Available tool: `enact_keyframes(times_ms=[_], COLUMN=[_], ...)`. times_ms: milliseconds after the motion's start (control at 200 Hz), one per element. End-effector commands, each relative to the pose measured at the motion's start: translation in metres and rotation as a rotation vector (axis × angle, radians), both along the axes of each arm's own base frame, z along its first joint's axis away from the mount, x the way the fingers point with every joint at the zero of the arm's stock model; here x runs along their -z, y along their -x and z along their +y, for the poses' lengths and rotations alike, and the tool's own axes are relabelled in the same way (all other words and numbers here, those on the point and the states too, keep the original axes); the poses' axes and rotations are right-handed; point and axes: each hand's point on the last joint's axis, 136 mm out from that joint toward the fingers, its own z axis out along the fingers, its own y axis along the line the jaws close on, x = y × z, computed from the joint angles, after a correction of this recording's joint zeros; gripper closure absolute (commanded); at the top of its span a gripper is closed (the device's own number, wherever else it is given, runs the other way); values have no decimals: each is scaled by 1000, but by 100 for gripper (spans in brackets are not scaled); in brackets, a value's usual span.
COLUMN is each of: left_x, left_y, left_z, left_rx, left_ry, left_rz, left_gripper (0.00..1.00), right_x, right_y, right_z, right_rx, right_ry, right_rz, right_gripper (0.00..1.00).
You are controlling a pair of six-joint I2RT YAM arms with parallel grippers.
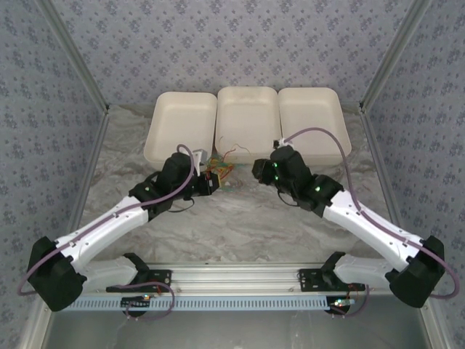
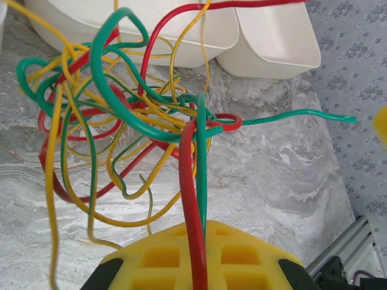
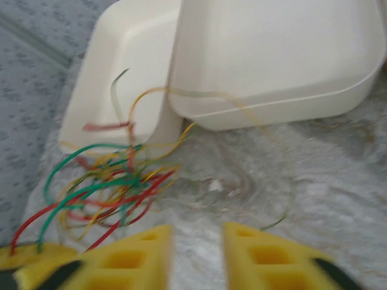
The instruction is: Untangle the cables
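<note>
The cables [image 1: 220, 173] form a tangle of red, yellow-orange and green wires held up above the marble table, just in front of the trays. My left gripper [image 1: 208, 182] is shut on a red and a green cable [image 2: 195, 199] that run straight up from its yellow jaws [image 2: 202, 235] into the knot [image 2: 121, 121]. A loose green end [image 2: 314, 115] sticks out to the right. My right gripper [image 1: 260, 169] hovers right of the tangle, open [image 3: 197, 254], with bare table between its fingers. The tangle [image 3: 109, 187] lies to its left.
Three white trays [image 1: 161, 123] [image 1: 248, 93] [image 1: 341, 123] stand side by side at the back. A thin wire [image 1: 231, 153] lies by the middle tray's front rim. Patterned walls close in the table on both sides.
</note>
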Motion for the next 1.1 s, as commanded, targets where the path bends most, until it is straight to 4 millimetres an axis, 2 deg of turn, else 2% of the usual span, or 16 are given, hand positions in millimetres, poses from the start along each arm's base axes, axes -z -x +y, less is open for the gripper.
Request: enact_keyframes(times_ms=[0,150,235,475,620,645,680,759,854,904,994,1094], left_x=[-14,-14,-15,-26,-34,-36,-37,-35,-31,-28,-22,-21], left_y=[2,0,1,11,24,26,29,36,41,44,49,52], left_z=[-10,-16,-17,-34,-44,-45,-46,-46,-39,-33,-21,-5], left_rx=[35,35,34,85,135,142,152,165,156,143,122,80], left_ry=[80,129,164,235,258,262,267,263,257,244,205,166], left_rz=[-26,-22,-24,-68,-107,-114,-119,-123,-118,-115,-95,-85], left_gripper=[100,100,100,100,100,100,100,100,100,100,100,100], right_x=[3,-13,-15,5,20,22,22,21,16,13,-7,-13], right_y=[26,23,14,-16,-33,-36,-40,-47,-48,-46,-41,-35], right_z=[16,46,49,83,83,82,79,70,54,46,32,15], right_rx=[-31,-19,57,130,214,224,234,254,262,254,210,182], right_ry=[-145,-407,-519,-799,-855,-862,-870,-848,-734,-640,-487,-295], right_rz=[27,31,62,213,252,251,249,219,171,136,33,-26], right_gripper=[43,28,19,17,19,21,30,68,100,100,100,100])
